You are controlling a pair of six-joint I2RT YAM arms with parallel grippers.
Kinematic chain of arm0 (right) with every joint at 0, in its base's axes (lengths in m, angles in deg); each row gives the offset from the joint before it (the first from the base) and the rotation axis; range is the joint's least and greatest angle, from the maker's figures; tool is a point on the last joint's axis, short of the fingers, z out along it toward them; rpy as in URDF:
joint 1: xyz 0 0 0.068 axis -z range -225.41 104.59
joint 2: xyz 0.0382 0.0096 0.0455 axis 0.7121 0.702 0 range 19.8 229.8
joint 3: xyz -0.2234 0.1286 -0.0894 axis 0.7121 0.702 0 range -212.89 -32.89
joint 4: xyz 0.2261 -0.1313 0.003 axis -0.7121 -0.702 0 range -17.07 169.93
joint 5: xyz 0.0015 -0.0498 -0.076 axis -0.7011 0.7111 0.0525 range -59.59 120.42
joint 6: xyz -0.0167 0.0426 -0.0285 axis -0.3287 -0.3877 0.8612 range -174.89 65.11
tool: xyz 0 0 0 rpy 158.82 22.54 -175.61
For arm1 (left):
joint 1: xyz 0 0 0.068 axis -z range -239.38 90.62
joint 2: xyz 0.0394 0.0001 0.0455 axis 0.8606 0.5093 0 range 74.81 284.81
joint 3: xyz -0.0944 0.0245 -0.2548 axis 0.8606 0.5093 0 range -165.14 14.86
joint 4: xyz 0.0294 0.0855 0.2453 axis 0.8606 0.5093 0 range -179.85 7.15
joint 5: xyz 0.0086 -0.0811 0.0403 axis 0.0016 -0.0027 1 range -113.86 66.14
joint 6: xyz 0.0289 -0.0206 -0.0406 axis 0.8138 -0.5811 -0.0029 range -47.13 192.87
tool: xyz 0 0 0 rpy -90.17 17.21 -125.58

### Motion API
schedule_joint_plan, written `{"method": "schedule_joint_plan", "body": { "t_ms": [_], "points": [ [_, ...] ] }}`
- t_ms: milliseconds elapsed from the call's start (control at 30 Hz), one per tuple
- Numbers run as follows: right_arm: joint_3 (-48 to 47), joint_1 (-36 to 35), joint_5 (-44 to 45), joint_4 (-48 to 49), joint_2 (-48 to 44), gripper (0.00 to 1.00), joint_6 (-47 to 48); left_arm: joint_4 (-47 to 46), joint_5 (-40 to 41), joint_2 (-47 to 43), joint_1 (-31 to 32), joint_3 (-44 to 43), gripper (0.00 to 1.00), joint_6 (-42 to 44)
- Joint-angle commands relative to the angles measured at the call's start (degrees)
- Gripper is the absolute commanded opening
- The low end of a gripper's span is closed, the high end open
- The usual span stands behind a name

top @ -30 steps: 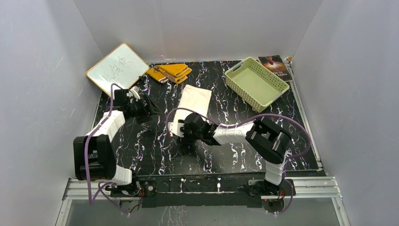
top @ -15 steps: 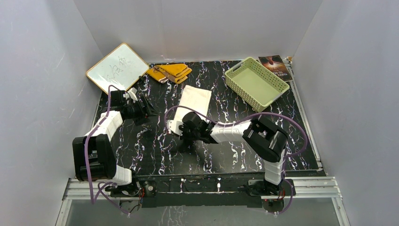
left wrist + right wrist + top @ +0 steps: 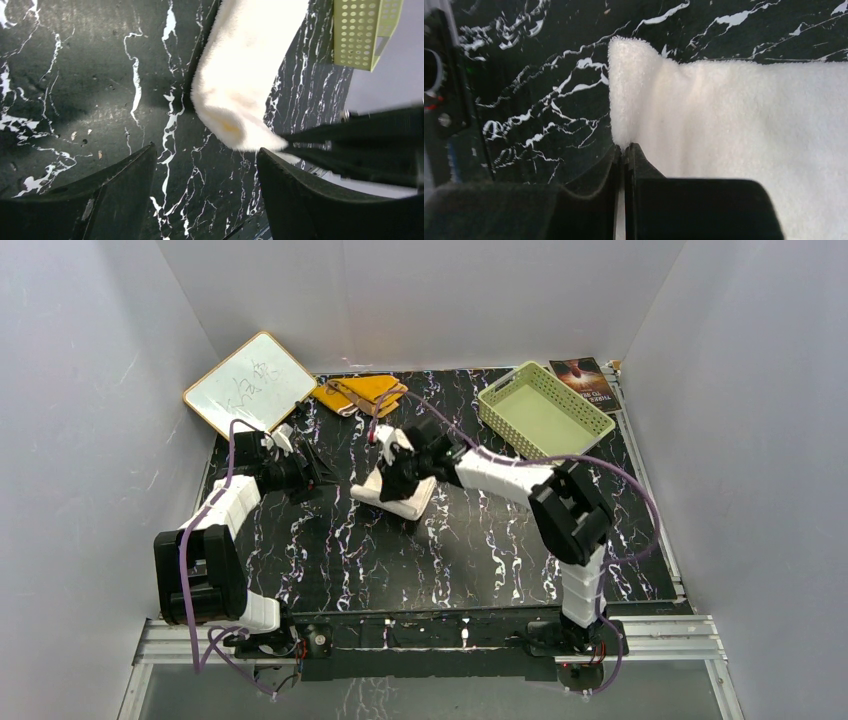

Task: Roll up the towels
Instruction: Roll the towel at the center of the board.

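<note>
The cream-white towel (image 3: 403,500) lies doubled over at the table's middle, its near end lifted and folded back. My right gripper (image 3: 397,468) is shut on a corner of the towel's edge; in the right wrist view the jaws (image 3: 624,150) pinch the cream towel (image 3: 734,125) tightly. My left gripper (image 3: 312,475) stands open just left of the towel, nothing between its fingers (image 3: 205,185); the cream towel's folded end (image 3: 245,75) hangs just ahead of it. The mustard-yellow towel (image 3: 365,392) lies folded at the far edge.
A white board (image 3: 250,385) with a wooden frame leans at the far left. A pale green slotted basket (image 3: 545,415) sits at the far right, also seen as the basket (image 3: 365,30) in the left wrist view. A book (image 3: 585,380) lies behind it.
My right gripper has shut on the cream towel's near edge and carried it toward the far side, folding the towel over itself. The left arm has barely shifted.
</note>
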Motion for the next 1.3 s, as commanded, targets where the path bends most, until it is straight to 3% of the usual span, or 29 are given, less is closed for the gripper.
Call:
{"method": "schedule_joint_plan", "body": {
  "t_ms": [0,200,467,667,733,867,967,1100,1267],
  "points": [
    [-11.90,5.38,-17.88,-10.52,9.18,0.00,-10.32,-2.72,-5.82,-1.06,-0.38,-0.50,0.70,-1.52],
    [-19.82,8.15,-26.46,-15.76,18.27,0.00,-12.09,-5.07,-9.85,-0.54,-0.29,-0.58,0.65,-3.00],
    [-18.85,8.45,-27.65,-14.18,17.92,0.00,-14.68,-6.97,-12.35,-0.11,0.59,-0.60,0.64,-4.26],
    [-15.32,8.55,-26.61,-9.16,18.43,0.00,-18.11,-13.55,-14.45,1.61,5.14,0.66,0.59,-9.49],
    [-14.41,8.90,-25.82,-7.33,19.66,0.00,-19.42,-15.41,-14.12,2.28,7.32,1.34,0.52,-11.07],
    [-11.99,10.47,-24.44,-2.33,22.03,0.00,-23.18,-23.77,-14.62,4.05,10.22,4.95,0.15,-18.27],
    [-11.97,11.38,-23.07,-1.91,23.81,0.00,-24.42,-32.86,-15.62,6.28,11.45,8.46,0.00,-24.75],
    [-12.88,11.45,-20.80,-4.40,25.20,0.00,-24.01,-41.37,-15.46,10.78,13.16,10.34,0.00,-29.32],
    [-13.09,11.51,-19.65,-5.64,25.53,0.00,-23.89,-44.65,-12.29,17.37,13.80,11.11,0.00,-27.76]
  ]
}}
